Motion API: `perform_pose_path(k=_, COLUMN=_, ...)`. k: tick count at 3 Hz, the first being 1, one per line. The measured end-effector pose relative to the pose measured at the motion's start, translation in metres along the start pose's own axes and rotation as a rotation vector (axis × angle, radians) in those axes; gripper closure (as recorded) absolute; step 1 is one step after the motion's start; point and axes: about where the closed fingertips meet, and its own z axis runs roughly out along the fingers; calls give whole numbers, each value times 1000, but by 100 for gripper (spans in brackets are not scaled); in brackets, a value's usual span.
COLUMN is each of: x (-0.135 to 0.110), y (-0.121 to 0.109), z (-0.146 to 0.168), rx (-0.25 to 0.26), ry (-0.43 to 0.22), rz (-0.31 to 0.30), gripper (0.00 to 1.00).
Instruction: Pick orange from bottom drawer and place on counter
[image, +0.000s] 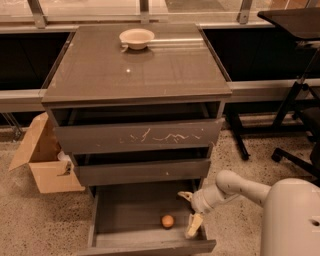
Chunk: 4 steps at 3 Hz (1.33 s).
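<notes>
The orange lies on the grey floor of the open bottom drawer, towards its front right. My gripper hangs over the drawer's right side, just right of the orange and apart from it, open, with one cream finger by the drawer's back right and the other near the front right corner. It holds nothing. The glossy grey-brown counter is the cabinet's top, above the three drawers.
A cream bowl sits at the back of the counter. The white-scratched top drawer front and the middle drawer stick out slightly above the open drawer. An open cardboard box stands on the floor at left. Black desk legs and a chair base stand at right.
</notes>
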Motion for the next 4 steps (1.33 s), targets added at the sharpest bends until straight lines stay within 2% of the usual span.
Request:
perform_pose_path(k=1, x=19, y=-15, z=21, rx=22, ry=-17, rz=33, gripper=0)
perform_pose_path(k=2, x=19, y=-15, z=21, rx=22, ry=-17, rz=32, gripper=0)
perform_pose_path(k=3, x=20, y=-19, z=31, rx=15, ry=-29, rz=8, gripper=0)
perform_pose_path(k=4, x=26, y=-32, z=47, rx=23, ry=-25, rz=-48, gripper=0)
